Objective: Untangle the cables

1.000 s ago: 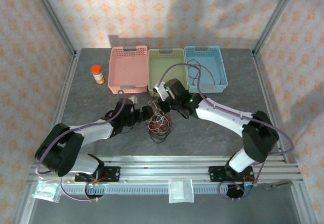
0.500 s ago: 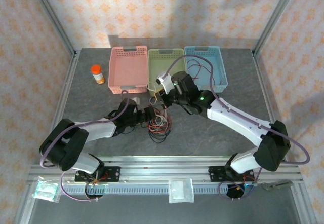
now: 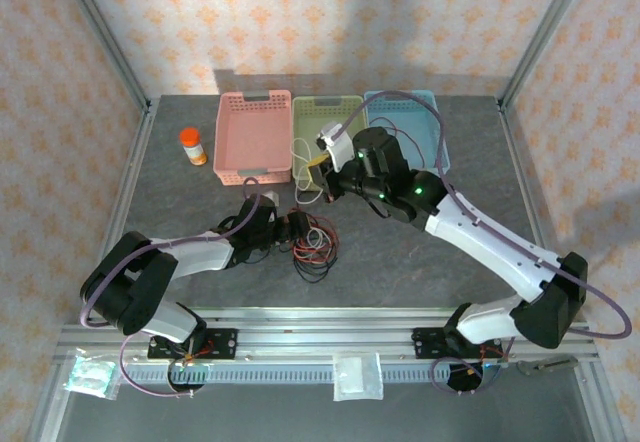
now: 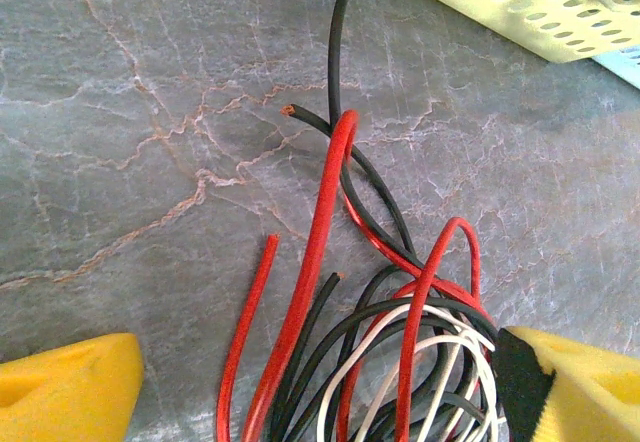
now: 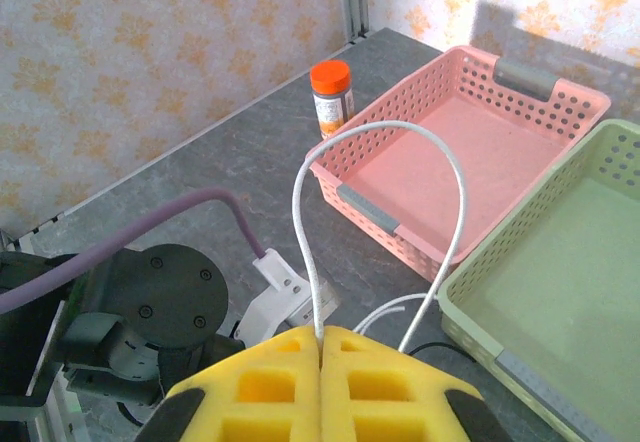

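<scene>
The cables [image 3: 315, 244] lay in a red, black and white tangle on the grey table [image 3: 180, 202], near the green basket [image 3: 327, 101]. The left arm [image 3: 190, 252] stretched low, with the left gripper [image 3: 300, 224] spread at the pile's edge. The right arm [image 3: 480, 237] reached up and across, and the right gripper [image 5: 322, 347] was pressed together on a white cable [image 5: 385, 125] that looped upward. The label on the orange-capped bottle [image 5: 331, 97] was too blurred to read.

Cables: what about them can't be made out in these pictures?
- Left wrist view: the cables run off the bottom edge; one black cable reaches the top edge by the green basket, end unclear.
- Right wrist view: the white cable disappears into the shut right gripper; its ends are hidden.
- Top view: the pile is too small to trace single strands.
</scene>
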Tool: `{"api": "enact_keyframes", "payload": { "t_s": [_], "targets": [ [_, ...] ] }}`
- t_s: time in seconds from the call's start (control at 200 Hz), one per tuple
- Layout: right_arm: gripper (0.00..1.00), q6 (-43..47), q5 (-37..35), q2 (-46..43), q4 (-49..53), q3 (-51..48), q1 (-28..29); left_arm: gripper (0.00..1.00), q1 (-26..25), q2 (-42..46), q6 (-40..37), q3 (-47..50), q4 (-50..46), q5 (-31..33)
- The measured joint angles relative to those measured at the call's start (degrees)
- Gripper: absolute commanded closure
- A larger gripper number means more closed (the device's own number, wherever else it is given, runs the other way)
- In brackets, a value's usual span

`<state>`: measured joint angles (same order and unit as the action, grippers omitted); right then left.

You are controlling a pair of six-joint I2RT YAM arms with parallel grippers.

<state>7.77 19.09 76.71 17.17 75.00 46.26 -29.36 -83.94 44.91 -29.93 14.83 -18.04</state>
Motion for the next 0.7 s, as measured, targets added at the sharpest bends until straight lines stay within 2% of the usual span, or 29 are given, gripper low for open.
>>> {"api": "enact_keyframes", "payload": {
  "t_s": [0.38, 0.701],
  "targets": [
    [1.00, 0.63, -3.58, -4.15, 0.55, 0.13, 0.00, 0.10, -0.39, 1.31, 0.07, 0.81, -0.04, 2.69],
    [1.00, 1.25, -9.57, -5.60, -2.54, -4.02, 0.09, 0.09, -0.39, 19.06, -1.03, 3.21, -0.72, 10.08]
  ]
}}
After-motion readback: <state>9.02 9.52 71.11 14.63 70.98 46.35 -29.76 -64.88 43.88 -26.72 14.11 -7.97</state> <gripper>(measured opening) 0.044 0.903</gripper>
